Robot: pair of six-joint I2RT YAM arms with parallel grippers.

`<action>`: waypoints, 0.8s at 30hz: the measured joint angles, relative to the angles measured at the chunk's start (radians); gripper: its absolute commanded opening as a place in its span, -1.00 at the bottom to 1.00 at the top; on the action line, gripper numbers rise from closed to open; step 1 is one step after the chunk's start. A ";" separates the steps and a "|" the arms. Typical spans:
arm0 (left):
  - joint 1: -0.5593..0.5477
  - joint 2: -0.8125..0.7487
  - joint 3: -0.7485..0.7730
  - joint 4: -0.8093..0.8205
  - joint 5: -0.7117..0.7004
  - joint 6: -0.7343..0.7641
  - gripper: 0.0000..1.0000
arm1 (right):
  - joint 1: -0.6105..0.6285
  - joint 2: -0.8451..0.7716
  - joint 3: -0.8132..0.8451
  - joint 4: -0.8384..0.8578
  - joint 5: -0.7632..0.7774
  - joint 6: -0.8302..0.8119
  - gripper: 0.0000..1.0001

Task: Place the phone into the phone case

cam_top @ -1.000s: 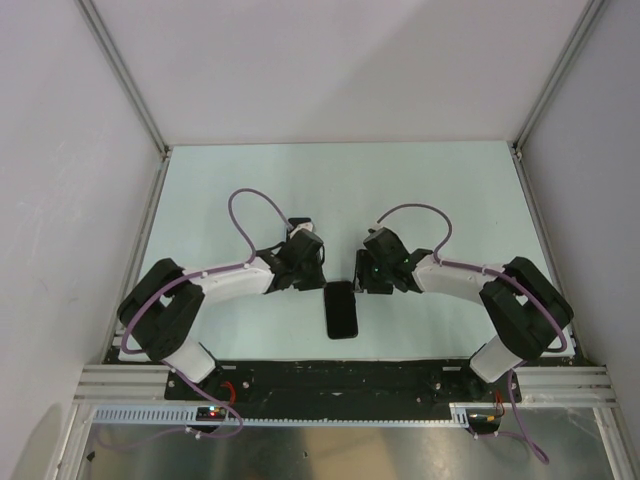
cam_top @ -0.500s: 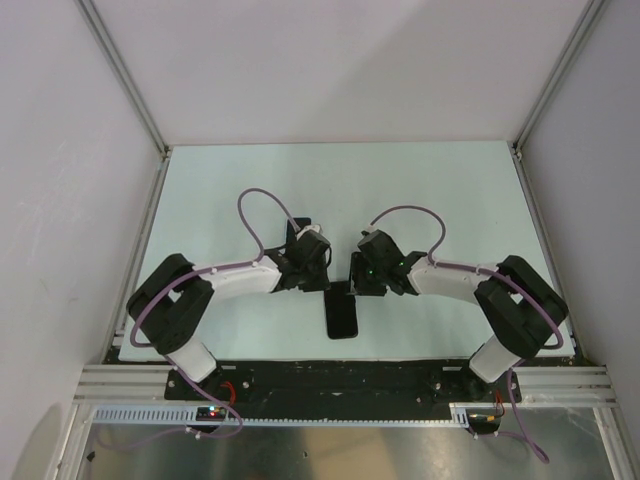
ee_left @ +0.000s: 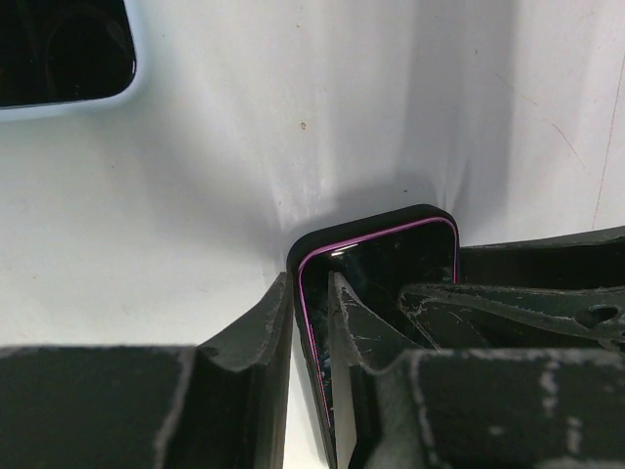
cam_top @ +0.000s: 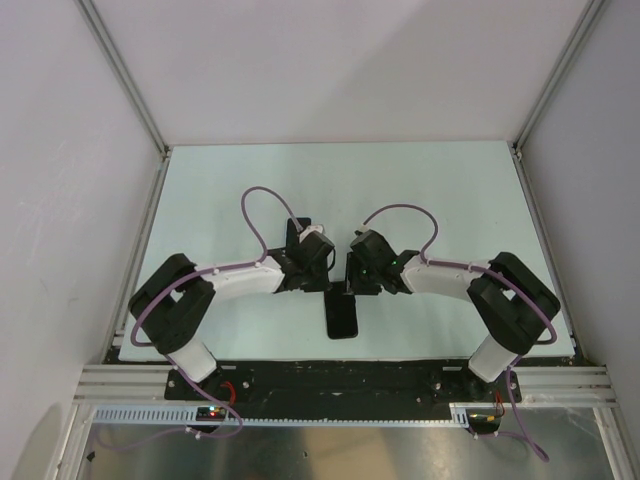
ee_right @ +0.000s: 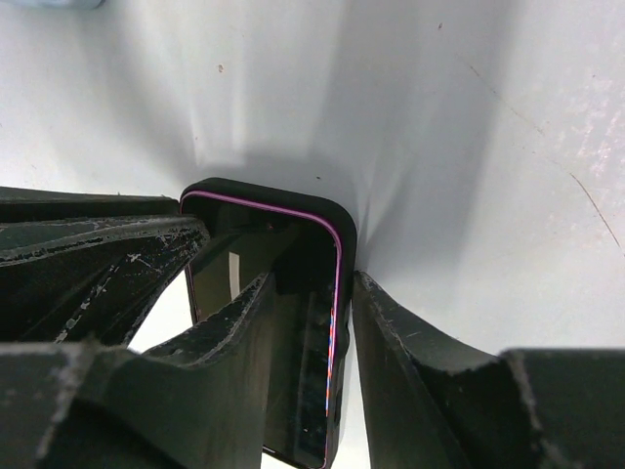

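A black phone case [cam_top: 342,318] lies near the table's front edge with a purple-edged phone in it. In the left wrist view the phone [ee_left: 391,259] sits inside the case's rim [ee_left: 371,217] at one far corner. My left gripper [cam_top: 328,285] [ee_left: 311,293] is shut across that side edge, one finger outside the case and one on the screen. In the right wrist view the phone [ee_right: 244,244] sits inside the case rim [ee_right: 264,189]. My right gripper [cam_top: 350,285] [ee_right: 314,288] is closing across the opposite edge in the same way.
A dark object with a pale blue rim [ee_left: 59,49] lies on the table beyond the case, at the top left of the left wrist view. Metal rails [cam_top: 345,380] run along the table's near edge, and white walls [cam_top: 340,70] enclose the rest.
Both grippers have moved inward from either side and now meet at the far end of the case. The case has not moved.
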 measured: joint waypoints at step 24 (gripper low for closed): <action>-0.046 0.046 0.025 -0.024 -0.081 0.005 -0.62 | 0.032 0.045 0.075 -0.099 0.073 0.019 -0.53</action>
